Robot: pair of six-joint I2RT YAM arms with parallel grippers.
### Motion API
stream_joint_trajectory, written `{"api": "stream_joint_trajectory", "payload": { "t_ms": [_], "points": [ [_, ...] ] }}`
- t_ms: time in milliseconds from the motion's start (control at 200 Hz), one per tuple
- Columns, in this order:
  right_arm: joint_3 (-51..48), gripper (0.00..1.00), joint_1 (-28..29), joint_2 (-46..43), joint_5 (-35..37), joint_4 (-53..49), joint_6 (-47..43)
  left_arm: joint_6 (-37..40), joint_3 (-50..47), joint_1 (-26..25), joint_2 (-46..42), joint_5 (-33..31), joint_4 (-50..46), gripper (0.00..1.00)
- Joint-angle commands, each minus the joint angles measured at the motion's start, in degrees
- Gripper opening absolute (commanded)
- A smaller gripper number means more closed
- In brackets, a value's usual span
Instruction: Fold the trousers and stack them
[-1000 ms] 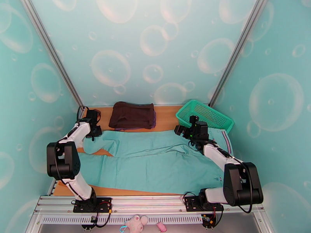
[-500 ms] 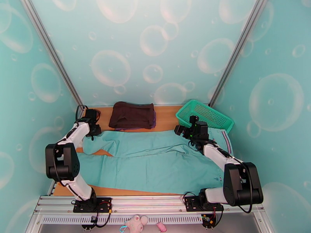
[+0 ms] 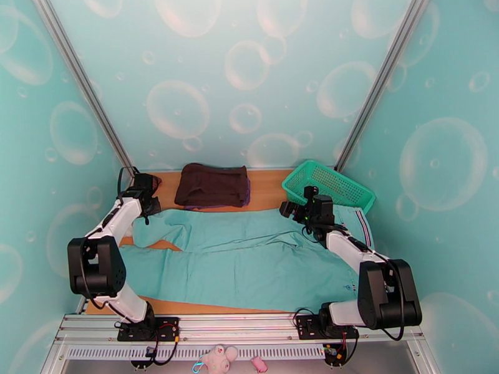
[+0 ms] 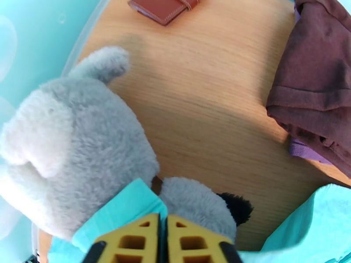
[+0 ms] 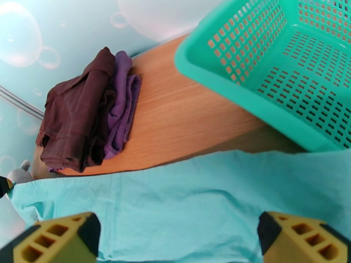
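**Left gripper pinched on a cuff, right gripper wide open over the cloth**

The trousers (image 3: 249, 257) lie spread flat over most of the table (image 3: 268, 189), and both grippers sit at their far edge. The striped waistband (image 3: 365, 223) is off to the right of the right gripper.

The left gripper (image 4: 162, 236) has its yellow fingers pressed together. A fold of the teal cuff comes out at their tips, so it looks clamped on the cloth.

The right gripper (image 5: 177, 237) has its fingers far apart, with the teal cloth spanning the gap between them. I cannot tell whether the tips touch the cloth.

Beyond the right gripper and to its right stands the green mesh basket (image 5: 250, 44), tilted with one side raised. It is close to the trousers' far edge.

Ahead of it to the left is a folded brown garment (image 5: 74, 115) lying on a purple cloth (image 5: 123, 106).

Right against the left gripper's fingertips sits a grey plush toy (image 4: 74, 145), with the cuff lapping against it.

Farther ahead of that gripper lies a brown leather wallet (image 4: 164, 5), apart from the toy on bare wood.
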Motion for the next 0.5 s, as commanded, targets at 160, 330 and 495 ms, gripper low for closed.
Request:
{"api": "stream_joint_trajectory", "payload": {
  "t_ms": [160,330,495],
  "points": [
    [1.0,1.00,-0.3,0.0,1.6,-1.6,0.2,-1.2,-1.4,-1.4,-6.1,-1.0,1.6,0.00],
    [-1.3,0.99,-7.0,-2.5,5.2,-3.4,8.3,-3.6,-0.4,-4.0,-11.7,-3.4,-1.8,0.00],
    [-3.7,0.99,-14.9,-7.5,5.6,-5.1,9.8,-4.4,-1.0,-3.9,-21.0,-6.5,-0.8,0.00]
  ]
}}
